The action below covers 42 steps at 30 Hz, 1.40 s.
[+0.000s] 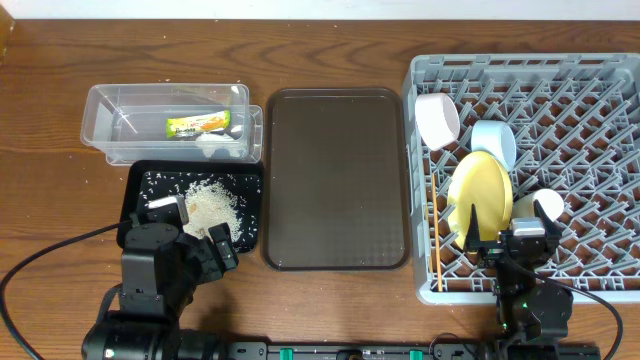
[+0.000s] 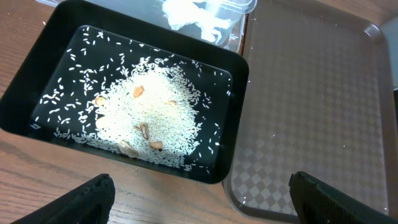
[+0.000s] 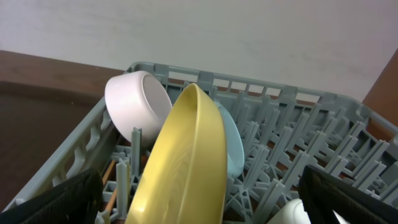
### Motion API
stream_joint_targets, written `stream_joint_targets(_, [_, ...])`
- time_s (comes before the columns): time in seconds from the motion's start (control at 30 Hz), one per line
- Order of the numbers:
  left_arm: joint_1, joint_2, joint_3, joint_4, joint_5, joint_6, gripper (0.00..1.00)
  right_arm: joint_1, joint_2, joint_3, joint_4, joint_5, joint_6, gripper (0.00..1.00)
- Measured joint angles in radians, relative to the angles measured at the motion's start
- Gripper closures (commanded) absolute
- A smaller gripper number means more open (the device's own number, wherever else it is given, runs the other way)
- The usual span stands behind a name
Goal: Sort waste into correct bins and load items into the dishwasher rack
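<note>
Overhead, found the dishwasher rack (image 1: 520,64) filling the right end of the surface (image 1: 330,20). Saw the brown serving tray (image 1: 335,180) in the middle, just left of the rack. Noted the clear tub (image 1: 165,92) at the far left and the black tray (image 1: 134,205) right against its near side, both left of the brown tray.

Caught the left pincer (image 1: 192,226) hanging over the near edge of the black tray, spread wide and holding nothing. Found the right pincer (image 1: 512,238) at the near side of the rack, just in front of the yellow plate (image 1: 478,195), likewise spread wide with nothing in it.

Saw the plate standing on edge among the pegs, tilted. Spotted the white bowl (image 1: 436,118) on its side in the rack's far left corner, and the light-blue bowl (image 1: 495,140) tucked just beyond the plate. Could not tell whether plate and blue bowl touched. Marked the small pale cup (image 1: 545,207) just right of the plate, near the right pincer. Traced the chopsticks (image 1: 434,235) lying along the rack's left side, beside the plate.

Found the snack wrapper (image 1: 198,125) inside the clear tub, with the white scrap (image 1: 212,143) near it at the tub's near wall. Saw the rice (image 2: 155,118) heaped in the black tray, loose grains scattered around the heap and a few orange-brown bits mixed in.
</note>
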Motion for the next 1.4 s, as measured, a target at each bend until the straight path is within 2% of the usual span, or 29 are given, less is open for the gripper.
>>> stream_joint_targets(0.5, [0.000,-0.005,0.000,-0.004,-0.002,0.003,0.07,0.000,0.000,0.000,0.000,0.000,0.000,0.01])
stream_joint_targets(0.63, [0.005,-0.069,-0.020,0.019,-0.023,0.019,0.07,0.000,0.000,0.000,0.000,0.000,0.000,0.01])
stream_joint_targets(0.77, [0.029,-0.190,-0.131,0.188,-0.035,0.064,0.07,0.000,0.000,0.000,0.000,-0.001,0.000,0.01])
stream_joint_targets(0.9, [0.047,-0.314,-0.320,0.375,-0.046,0.107,0.07,0.000,0.000,0.000,0.000,-0.001,-0.002,0.01])
stream_joint_targets(1.17, [0.073,-0.516,-0.641,0.736,-0.048,0.132,0.07,0.000,0.000,0.000,0.000,-0.003,-0.003,0.01])
stream_joint_targets(1.3, [0.073,-0.549,-0.729,0.888,-0.050,0.142,0.07,0.000,0.000,0.000,0.000,-0.003,-0.003,0.01])
stream_joint_targets(1.4, [0.073,-0.552,-0.743,0.922,-0.050,0.174,0.07,0.000,0.000,0.000,0.000,-0.003,-0.003,0.01])
